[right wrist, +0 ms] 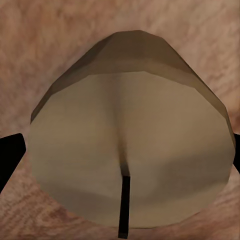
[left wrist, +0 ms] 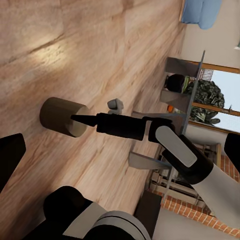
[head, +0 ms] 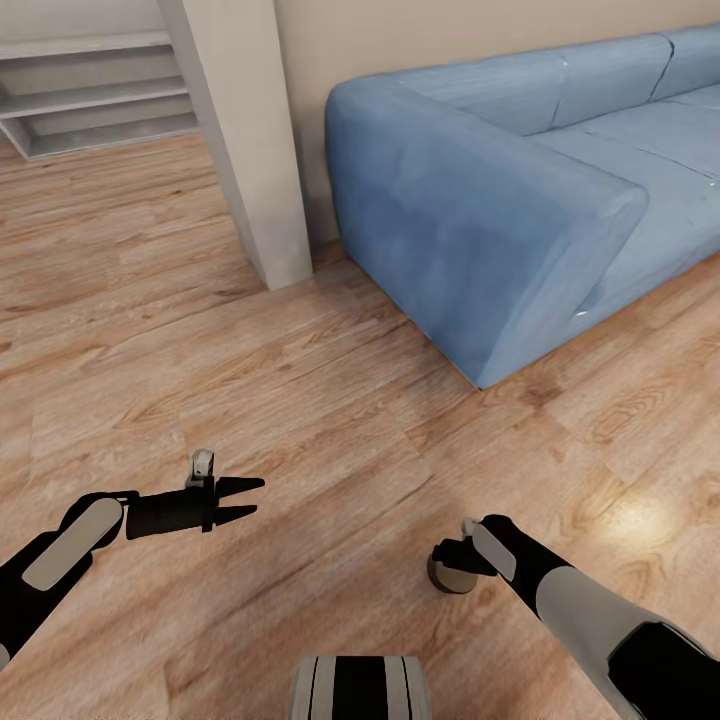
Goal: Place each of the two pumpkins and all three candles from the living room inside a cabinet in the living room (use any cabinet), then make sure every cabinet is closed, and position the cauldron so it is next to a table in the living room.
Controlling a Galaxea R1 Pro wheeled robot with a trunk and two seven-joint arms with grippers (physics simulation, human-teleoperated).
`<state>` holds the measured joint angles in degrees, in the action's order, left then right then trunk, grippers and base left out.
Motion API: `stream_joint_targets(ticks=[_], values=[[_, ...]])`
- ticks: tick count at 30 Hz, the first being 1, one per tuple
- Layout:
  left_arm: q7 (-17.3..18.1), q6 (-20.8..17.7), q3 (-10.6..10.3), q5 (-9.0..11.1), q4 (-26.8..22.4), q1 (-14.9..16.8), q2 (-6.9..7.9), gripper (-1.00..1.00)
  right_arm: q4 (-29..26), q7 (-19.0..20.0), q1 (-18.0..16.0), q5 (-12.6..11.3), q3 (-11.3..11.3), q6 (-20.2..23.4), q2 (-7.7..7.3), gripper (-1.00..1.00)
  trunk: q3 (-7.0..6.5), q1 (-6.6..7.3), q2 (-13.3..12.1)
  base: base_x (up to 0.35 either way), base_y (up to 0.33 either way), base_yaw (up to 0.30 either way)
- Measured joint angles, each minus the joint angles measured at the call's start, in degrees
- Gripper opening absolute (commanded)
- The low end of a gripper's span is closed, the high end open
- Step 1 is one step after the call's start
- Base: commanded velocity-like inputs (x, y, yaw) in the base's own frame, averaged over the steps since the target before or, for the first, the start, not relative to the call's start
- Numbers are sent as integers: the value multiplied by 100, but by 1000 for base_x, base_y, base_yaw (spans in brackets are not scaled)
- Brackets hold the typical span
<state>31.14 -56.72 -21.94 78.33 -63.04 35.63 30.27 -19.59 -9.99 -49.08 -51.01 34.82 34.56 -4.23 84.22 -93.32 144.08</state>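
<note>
A short beige candle [head: 452, 580] with a black wick stands upright on the wooden floor. My right gripper [head: 450, 558] hangs just above it, open, one finger on each side of the candle [right wrist: 125, 150]. The left wrist view shows the same candle [left wrist: 61, 116] with a right fingertip [left wrist: 80, 119] at its top edge. My left gripper [head: 255, 497] is open and empty, low over the floor about two hand-widths to the left of the candle. The pumpkins, the cabinet and the cauldron are out of view.
A blue sofa [head: 520, 180] stands ahead on the right, with a beige pillar [head: 250, 140] to its left and pale shelves [head: 90, 90] beyond. A grey metal-framed table [left wrist: 172, 100] and a window show far off in the left wrist view.
</note>
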Motion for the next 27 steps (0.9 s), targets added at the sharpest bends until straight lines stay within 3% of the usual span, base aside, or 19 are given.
stream_joint_targets(ticks=[18,19,27], values=[[0,0,0,0,0,0,0,100,0,0,0,0,0,0,0,100,0,0,0,0,0,0],[0,0,0,0,0,0,0,100,0,0,0,0,0,0,0,-100,0,0,0,0,0,0],[0,0,-3,0,0,0,0,100,0,4,0,12,2,-1,1,-100,0,0,0,0,0,0]])
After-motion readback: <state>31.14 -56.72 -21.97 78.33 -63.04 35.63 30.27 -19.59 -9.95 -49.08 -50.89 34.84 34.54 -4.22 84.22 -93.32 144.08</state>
